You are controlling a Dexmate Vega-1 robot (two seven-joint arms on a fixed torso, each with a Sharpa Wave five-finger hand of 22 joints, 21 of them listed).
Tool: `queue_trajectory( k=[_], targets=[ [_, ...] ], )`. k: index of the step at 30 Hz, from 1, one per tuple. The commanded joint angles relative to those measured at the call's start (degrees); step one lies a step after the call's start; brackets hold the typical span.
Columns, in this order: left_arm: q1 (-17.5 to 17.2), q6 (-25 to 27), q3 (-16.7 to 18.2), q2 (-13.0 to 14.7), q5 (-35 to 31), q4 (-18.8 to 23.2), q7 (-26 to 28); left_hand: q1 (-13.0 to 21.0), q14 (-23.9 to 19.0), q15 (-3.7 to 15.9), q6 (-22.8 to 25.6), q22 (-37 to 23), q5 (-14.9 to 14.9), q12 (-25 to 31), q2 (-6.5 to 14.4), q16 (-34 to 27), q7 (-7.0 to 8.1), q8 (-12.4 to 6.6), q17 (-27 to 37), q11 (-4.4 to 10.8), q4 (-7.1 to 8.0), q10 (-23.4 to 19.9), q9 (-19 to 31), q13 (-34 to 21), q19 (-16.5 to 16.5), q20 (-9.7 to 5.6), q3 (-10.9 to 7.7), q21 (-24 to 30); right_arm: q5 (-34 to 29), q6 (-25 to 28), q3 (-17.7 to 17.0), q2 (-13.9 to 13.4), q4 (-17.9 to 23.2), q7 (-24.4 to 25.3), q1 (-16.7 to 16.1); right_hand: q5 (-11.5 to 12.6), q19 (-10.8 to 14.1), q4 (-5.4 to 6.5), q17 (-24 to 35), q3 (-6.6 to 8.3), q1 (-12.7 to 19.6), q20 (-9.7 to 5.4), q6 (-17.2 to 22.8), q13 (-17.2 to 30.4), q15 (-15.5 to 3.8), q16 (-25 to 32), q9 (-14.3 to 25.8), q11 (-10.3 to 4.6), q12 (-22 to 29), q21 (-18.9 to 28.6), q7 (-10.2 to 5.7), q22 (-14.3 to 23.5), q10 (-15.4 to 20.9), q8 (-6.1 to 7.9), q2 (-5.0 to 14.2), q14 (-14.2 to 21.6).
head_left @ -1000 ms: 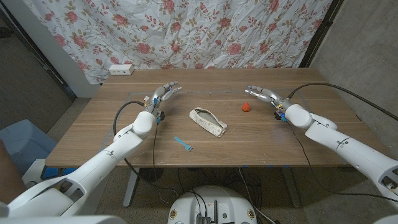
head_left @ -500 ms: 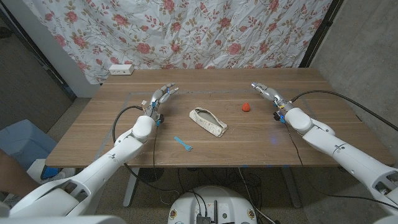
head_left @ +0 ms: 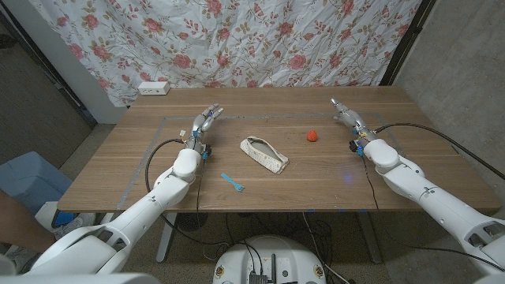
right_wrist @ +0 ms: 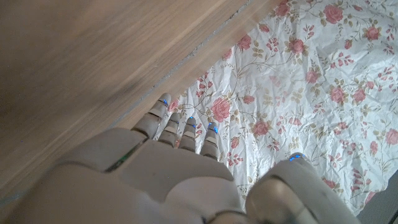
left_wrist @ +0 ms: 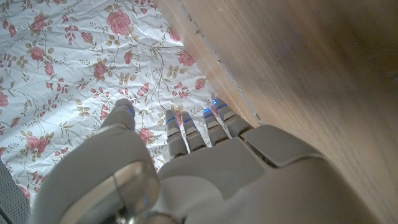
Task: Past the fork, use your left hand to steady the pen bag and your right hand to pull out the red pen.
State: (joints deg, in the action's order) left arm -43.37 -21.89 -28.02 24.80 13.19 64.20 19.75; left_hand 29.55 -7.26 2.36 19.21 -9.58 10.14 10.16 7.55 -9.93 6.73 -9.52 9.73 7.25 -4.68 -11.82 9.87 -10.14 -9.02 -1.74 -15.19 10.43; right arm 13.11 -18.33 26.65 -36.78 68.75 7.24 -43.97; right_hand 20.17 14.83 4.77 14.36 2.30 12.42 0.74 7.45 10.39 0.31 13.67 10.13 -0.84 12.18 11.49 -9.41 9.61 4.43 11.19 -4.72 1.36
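Head view first: pen bag (head_left: 264,155) lies on the wooden worktop (head_left: 110,162), between the two hands. It is a long, cream-coloured pouch with a fine pattern, lying at a slant, and its dark open mouth runs along the upper side. The red pen I cannot make out inside it. The left hand (head_left: 205,122) is held to the left of the bag and a little beyond it, well apart from it, with fingers stretched out and a little separated, holding nothing. The right hand (head_left: 347,117) is far to the right of the bag, fingers straight and close together, also with nothing in them. A small blue fork (head_left: 232,182) lies nearer to the robot than the bag, closer to the left hand's side. A small red object (head_left: 313,136) sits between the bag and the right hand. A white power strip (head_left: 153,88) rests at the far left corner, before the flowered cloth (head_left: 260,39).

Left wrist view: the palm side of the left hand (left_wrist: 205,168) with fingers (left_wrist: 186,134) extended toward the flowered cloth, the worktop's edge beside them.

Right wrist view: the right hand (right_wrist: 161,168) likewise, fingers (right_wrist: 180,127) straight and side by side, over the worktop's edge.
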Motion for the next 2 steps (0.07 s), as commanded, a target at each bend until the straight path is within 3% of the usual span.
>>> queue_trajectory(
  k=[1, 2],
  targets=[
    [0.20, -1.98, 0.11, -3.55, 2.42, -3.09, 1.06, -0.53, -0.77, 1.59, -0.82, -0.17, 0.38, 0.54, 0.23, -0.57, -0.06, -0.10, 0.13, -0.33, 0.17, -0.23, -0.02, 0.06, -0.48, 0.48, -0.34, 0.41, 8.62, -6.72, -2.97, 4.23, -5.60, -1.78, -0.89, -0.14, 1.04, 0.31, -0.28, -0.08, -0.37, -0.33, 0.27, 0.06, -0.06, 0.43, 0.02, -0.28, 0.06, 0.34, 0.35, -0.06, 1.30, -0.03, 0.80, 1.23],
    [0.04, -2.20, 0.15, -3.70, 2.56, -3.16, 1.19, -0.56, -0.79, 1.58, -0.84, -0.17, 0.39, 0.59, 0.27, -0.56, -0.07, -0.12, 0.12, -0.39, 0.16, -0.33, -0.02, 0.07, -0.50, 0.49, -0.37, 0.41, 9.85, -8.24, -3.58, 5.18, -6.65, -1.86, -1.00, -0.15, 1.29, 0.33, -0.39, -0.13, -0.43, -0.44, 0.52, 0.05, -0.12, 0.44, 0.01, -0.18, 0.14, 0.34, 0.32, -0.06, 1.74, 0.03, 0.85, 1.48]
  ],
)
